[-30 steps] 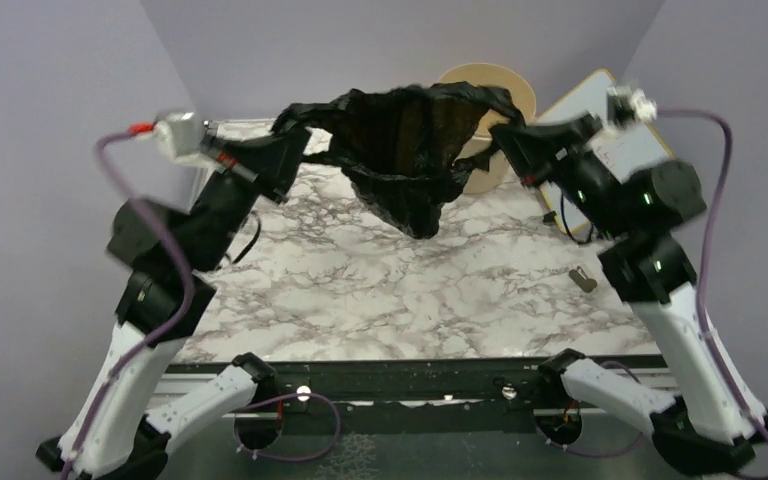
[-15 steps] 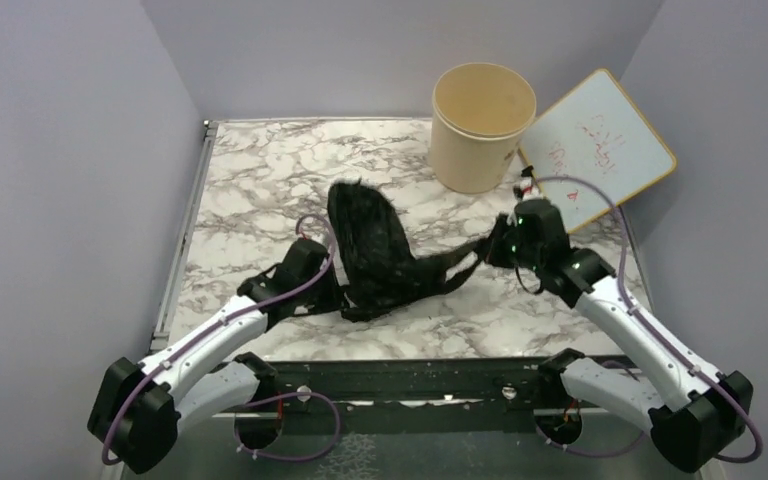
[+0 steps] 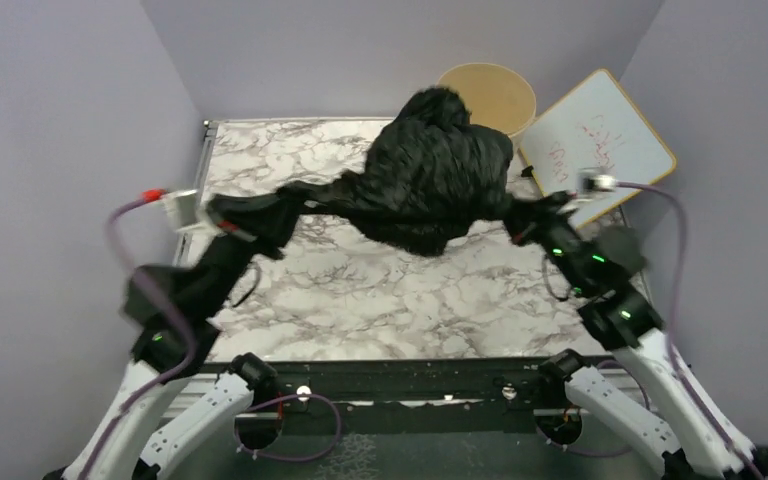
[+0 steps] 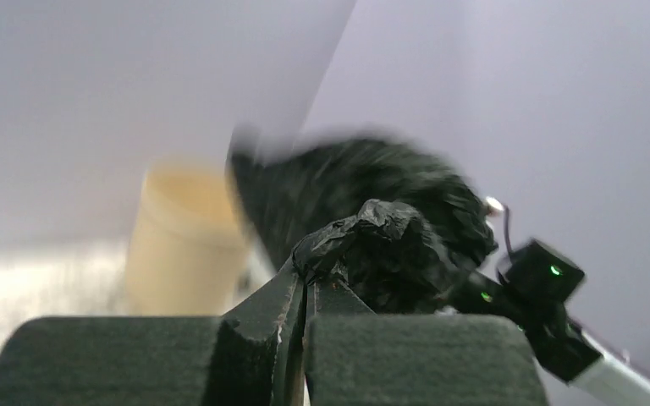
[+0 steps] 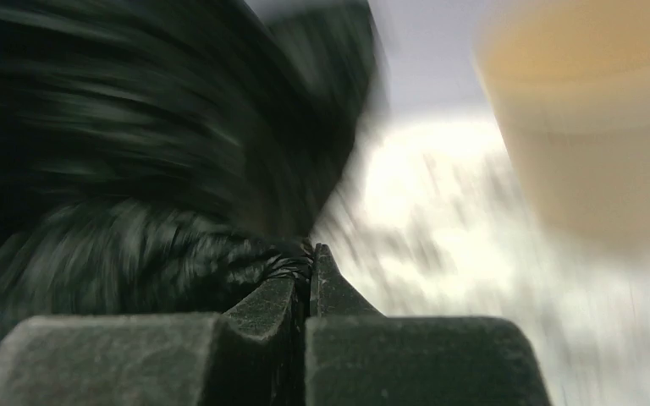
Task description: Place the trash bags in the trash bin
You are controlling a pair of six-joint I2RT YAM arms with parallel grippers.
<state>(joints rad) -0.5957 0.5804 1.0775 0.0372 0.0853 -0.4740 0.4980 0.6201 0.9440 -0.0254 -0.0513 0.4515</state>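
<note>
Marble tabletop [image 3: 360, 300] sits below trash bag [image 3: 435, 180] hiding much of trash bin [image 3: 505, 92].

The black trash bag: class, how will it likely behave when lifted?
Probably floppy: the trash bag sags and billows between the left gripper and right gripper, holding no shape. Likely very light, since two small pinches carry it all. Its crinkled film bunches at the jaws, so it could slip.

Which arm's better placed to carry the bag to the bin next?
Right, probably. Both grippers are shut on the bag, but the right gripper is nearer the bin; the left gripper is farther off.
</note>
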